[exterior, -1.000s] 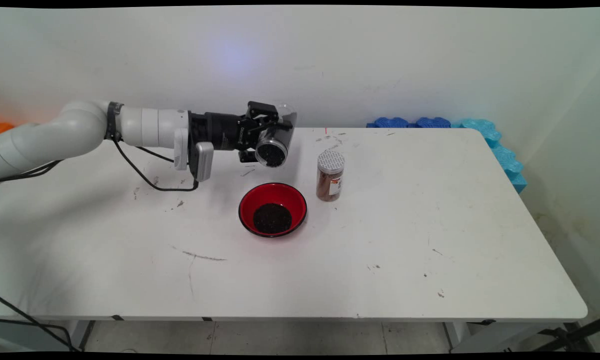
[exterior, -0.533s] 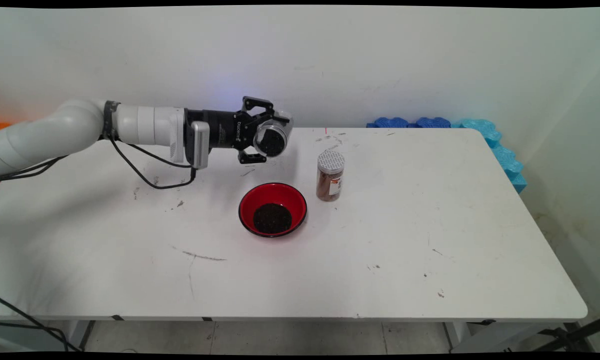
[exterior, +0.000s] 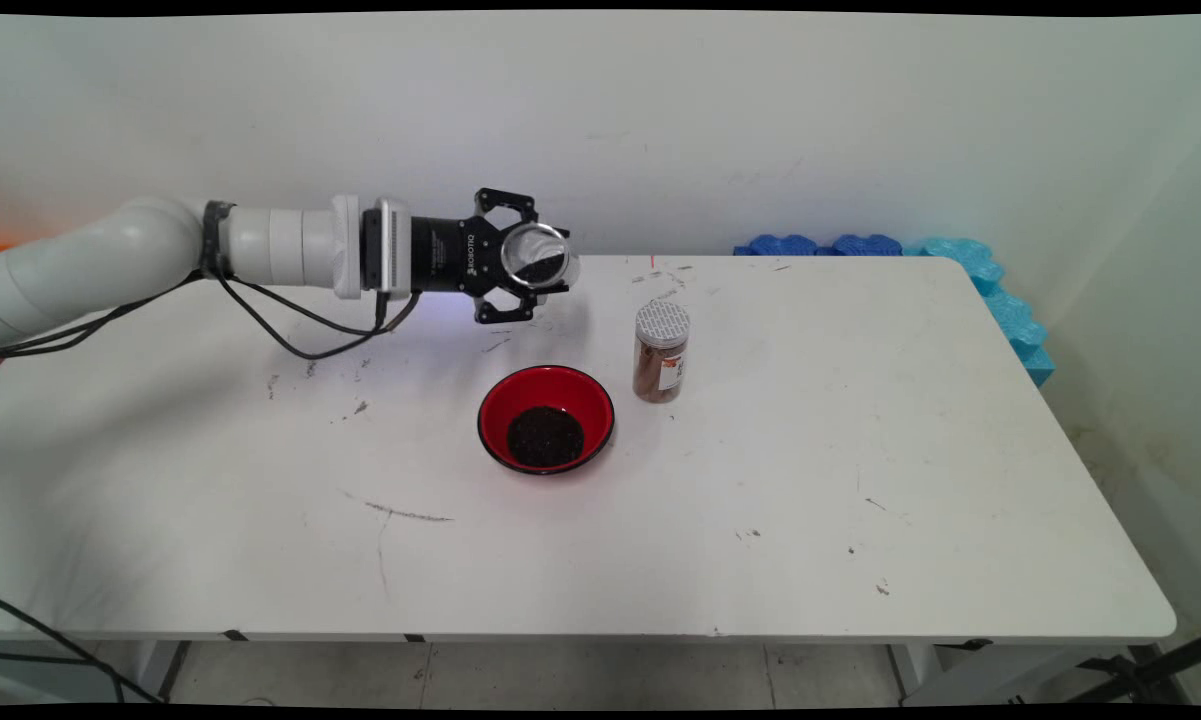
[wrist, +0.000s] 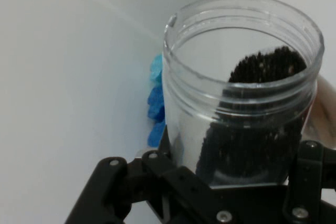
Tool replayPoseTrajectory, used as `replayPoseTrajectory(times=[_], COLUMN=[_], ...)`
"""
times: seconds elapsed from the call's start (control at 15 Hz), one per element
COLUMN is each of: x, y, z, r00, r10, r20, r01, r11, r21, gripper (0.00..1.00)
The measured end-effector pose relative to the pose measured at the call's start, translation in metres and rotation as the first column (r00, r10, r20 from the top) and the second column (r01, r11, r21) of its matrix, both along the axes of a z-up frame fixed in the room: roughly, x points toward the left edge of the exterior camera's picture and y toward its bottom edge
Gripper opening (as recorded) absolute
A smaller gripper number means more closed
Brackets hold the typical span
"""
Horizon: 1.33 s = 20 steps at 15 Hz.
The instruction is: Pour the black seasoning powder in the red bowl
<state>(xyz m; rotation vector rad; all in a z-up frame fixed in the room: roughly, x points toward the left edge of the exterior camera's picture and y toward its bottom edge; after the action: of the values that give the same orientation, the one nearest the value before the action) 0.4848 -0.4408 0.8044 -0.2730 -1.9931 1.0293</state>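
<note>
The black two-finger gripper (exterior: pixel 520 268) is clamped on a clear plastic jar (wrist: pixel 241 93) of black grains, held tilted above the white table's (exterior: pixel 860 480) far edge. The red bowl with black grains (exterior: pixel 546 418) and the foil-topped brown spice jar (exterior: pixel 661 352) sit nearer.

White arm (exterior: pixel 140 255), black cables (exterior: pixel 290 330)
</note>
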Motion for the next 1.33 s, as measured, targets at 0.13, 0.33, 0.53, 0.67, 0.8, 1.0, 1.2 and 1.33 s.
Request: replayPoseTrajectory(times=[0.13, 0.33, 0.53, 0.67, 0.8, 1.0, 1.2, 1.33], x=[0.001, 0.004, 0.006, 0.008, 0.009, 0.012, 0.015, 0.017], y=[0.000, -0.002, -0.004, -0.006, -0.008, -0.012, -0.017, -0.021], z=[0.000, 0.000, 0.000, 0.000, 0.000, 0.000, 0.000, 0.000], r00=[0.999, 0.989, 0.972, 0.957, 0.943, 0.920, 0.886, 0.866], r10=[0.022, 0.072, 0.127, 0.165, 0.196, 0.242, 0.303, 0.338], r20=[-0.043, -0.127, -0.199, -0.240, -0.270, -0.309, -0.351, -0.369], r01=[-0.019, -0.049, -0.065, -0.069, -0.070, -0.069, -0.060, -0.053], r11=[0.998, 0.983, 0.954, 0.930, 0.908, 0.874, 0.825, 0.796], r21=[0.058, 0.177, 0.292, 0.362, 0.414, 0.480, 0.562, 0.603], gripper=[0.00, 0.00, 0.00, 0.00, 0.00, 0.00, 0.00, 0.00])
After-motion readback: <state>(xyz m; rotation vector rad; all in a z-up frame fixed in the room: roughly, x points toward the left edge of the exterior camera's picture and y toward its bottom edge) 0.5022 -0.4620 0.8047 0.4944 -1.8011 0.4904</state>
